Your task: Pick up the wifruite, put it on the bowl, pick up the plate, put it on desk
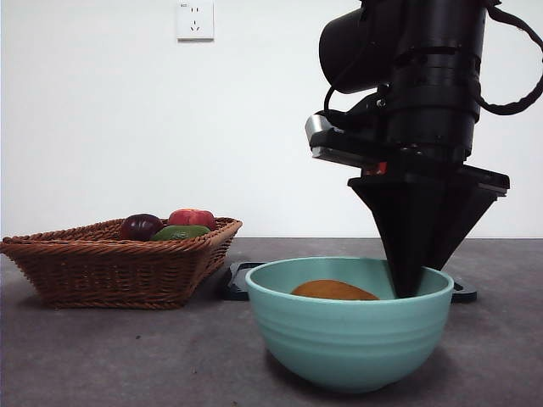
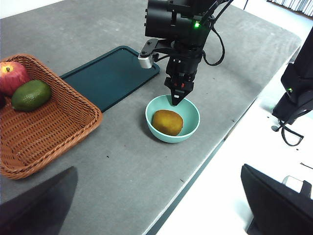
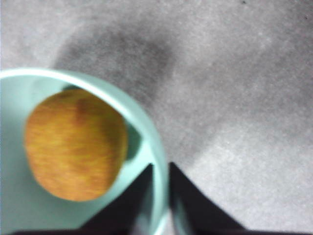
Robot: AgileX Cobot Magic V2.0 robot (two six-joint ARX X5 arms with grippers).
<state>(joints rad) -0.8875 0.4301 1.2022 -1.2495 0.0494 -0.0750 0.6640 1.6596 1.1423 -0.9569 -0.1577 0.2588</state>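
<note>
Grey, faintly mottled desk runs back to a plain white wall with a socket high on it. Over the desk the right claw points straight down at the rim of the mint-green bowl; its two black jaws are nearly together and straddle the rim, one inside the bowl and one outside, so they are pinched on the bowl's edge. Just beside the inner jaw, the orange-brown fruit lies on the bottom of the bowl, free of the claw. Behind the bowl and the claw a dark green flat tray lies on the desk, with the bowl standing beside one of its corners. Farther off to the side a woven basket holds a dark purple fruit, a red one and a green one. The left claw is out of view apart from dark blurred shapes at the edge of its own camera, and I cannot tell how its jaws stand.
</note>
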